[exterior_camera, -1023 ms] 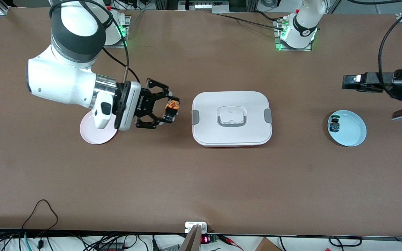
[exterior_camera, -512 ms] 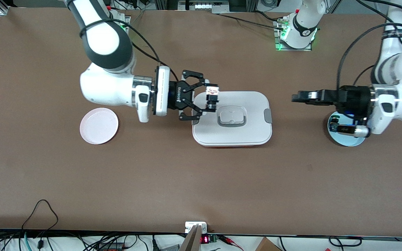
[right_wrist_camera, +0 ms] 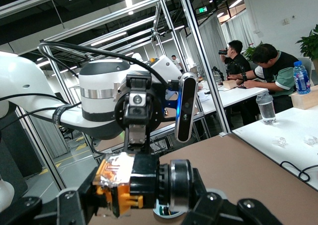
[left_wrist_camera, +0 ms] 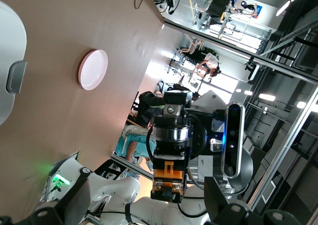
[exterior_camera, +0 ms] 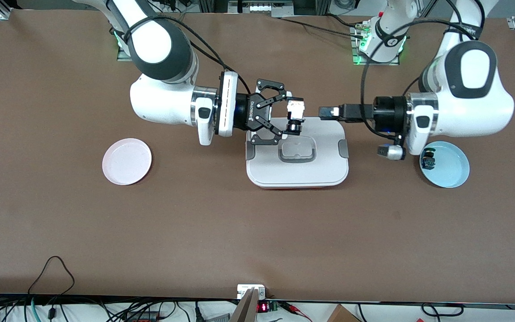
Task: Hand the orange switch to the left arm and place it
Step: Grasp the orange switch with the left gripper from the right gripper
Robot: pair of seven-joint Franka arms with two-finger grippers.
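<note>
right gripper over box | fingers clamped on orange switch | left gripper alongside, fingers spread wide, holding nothing

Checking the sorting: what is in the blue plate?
The blue plate holds one small part with a black body near its rim. The left arm overhangs that edge, so anything under it is hidden.

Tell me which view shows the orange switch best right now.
Right wrist view: the orange switch fills the foreground, shut in the right gripper, orange section plain. The left wrist view shows it smaller, side-on. The front view shows it tiny and glare-washed over the box, facing the open left gripper.
</note>
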